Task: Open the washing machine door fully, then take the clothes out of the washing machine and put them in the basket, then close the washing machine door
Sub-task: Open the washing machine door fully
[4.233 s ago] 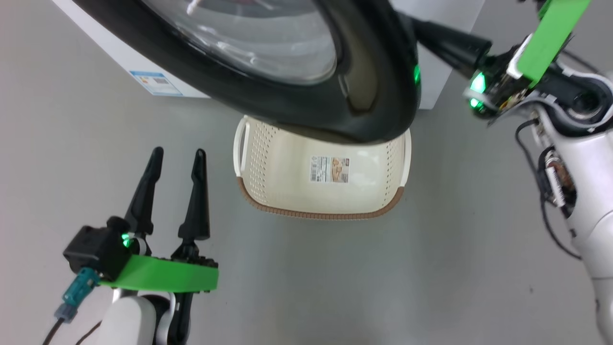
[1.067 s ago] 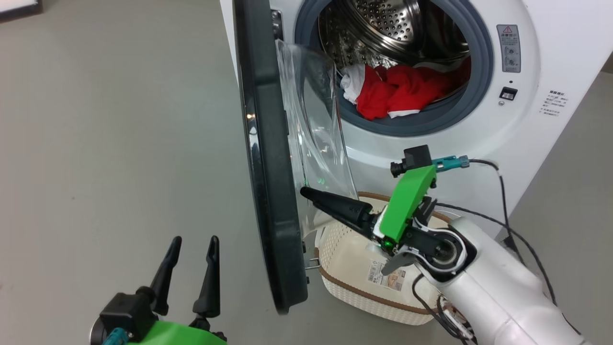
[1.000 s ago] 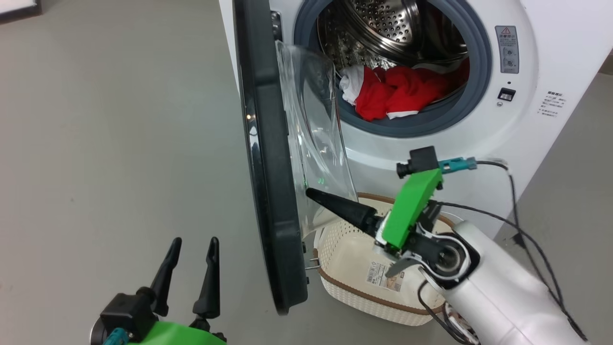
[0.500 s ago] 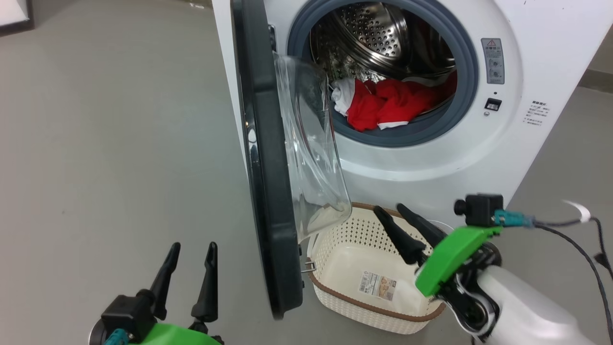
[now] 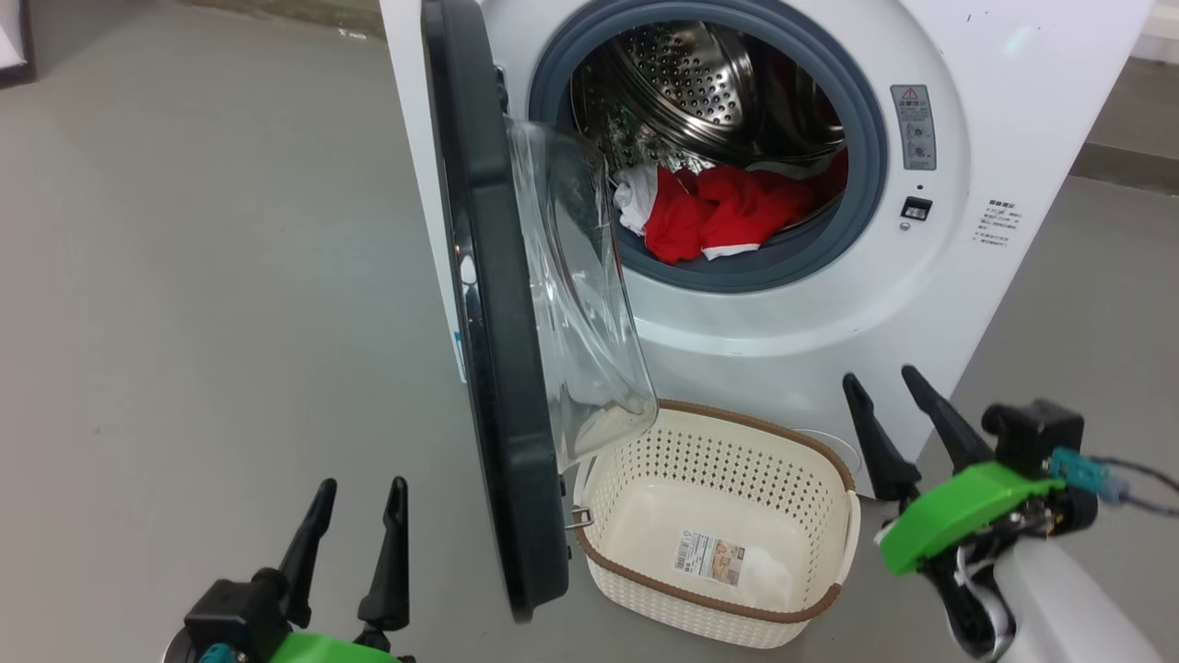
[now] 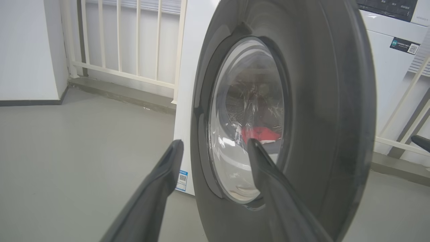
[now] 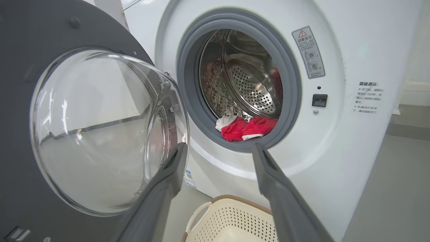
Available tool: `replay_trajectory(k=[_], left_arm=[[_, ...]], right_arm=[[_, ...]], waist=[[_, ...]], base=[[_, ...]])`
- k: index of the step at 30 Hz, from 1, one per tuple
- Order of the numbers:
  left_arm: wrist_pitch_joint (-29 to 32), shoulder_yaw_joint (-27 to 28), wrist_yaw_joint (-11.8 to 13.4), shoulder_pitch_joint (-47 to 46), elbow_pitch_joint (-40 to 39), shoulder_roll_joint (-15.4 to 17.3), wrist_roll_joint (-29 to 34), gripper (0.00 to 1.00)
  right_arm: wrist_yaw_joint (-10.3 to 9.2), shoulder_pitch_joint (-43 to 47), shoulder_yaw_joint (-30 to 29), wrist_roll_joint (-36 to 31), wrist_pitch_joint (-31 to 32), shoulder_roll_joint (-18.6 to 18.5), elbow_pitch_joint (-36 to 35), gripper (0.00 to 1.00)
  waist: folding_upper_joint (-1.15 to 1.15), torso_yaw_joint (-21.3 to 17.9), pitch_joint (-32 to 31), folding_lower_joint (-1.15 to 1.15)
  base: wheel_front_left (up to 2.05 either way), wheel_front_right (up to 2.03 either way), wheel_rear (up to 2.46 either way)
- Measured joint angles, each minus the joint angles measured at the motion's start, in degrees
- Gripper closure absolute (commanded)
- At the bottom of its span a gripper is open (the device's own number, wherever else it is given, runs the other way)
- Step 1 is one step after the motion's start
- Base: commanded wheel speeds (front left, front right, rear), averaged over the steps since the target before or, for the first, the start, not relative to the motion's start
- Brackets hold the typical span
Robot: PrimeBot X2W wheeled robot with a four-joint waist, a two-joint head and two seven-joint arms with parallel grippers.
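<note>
The washing machine door [image 5: 488, 368] stands swung wide, edge-on to the head camera, its glass bowl overhanging the left end of the basket [image 5: 700, 460]; the basket sits on the floor just before the washing machine [image 5: 921, 304]; the clothes [image 5: 709, 216] lie heaped at the drum's front lip (red, with a white patch at the left); the left gripper [image 5: 362, 483] hangs near the door's outer face, fingers apart, holding nothing; the right gripper [image 5: 877, 374], likewise spread and empty, is beside the basket's right end.
</note>
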Motion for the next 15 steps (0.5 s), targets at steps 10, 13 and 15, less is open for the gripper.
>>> replay_trajectory(k=[10,13,15], left_arm=[[0.0,0.0,-0.1,0.0,0.0,0.0,0.9,0.00],[0.0,0.1,-0.1,0.0,0.0,0.0,1.0,0.00],[0.0,0.2,-0.1,0.0,0.0,0.0,1.0,0.00]], right_arm=[[0.01,11.7,-15.3,-15.7,-0.2,7.3,-10.4,0.00],[0.01,13.5,-15.3,-16.9,-0.2,8.0,-11.1,0.00],[0.01,13.7,-15.3,-17.0,-0.2,8.0,-11.2,0.00]], waist=[[0.00,-0.1,-0.1,0.00],[0.00,-0.2,0.0,0.00],[0.00,-0.3,0.0,0.00]], base=[[0.00,0.00,0.00],[0.00,0.00,0.00],[0.00,0.00,0.00]])
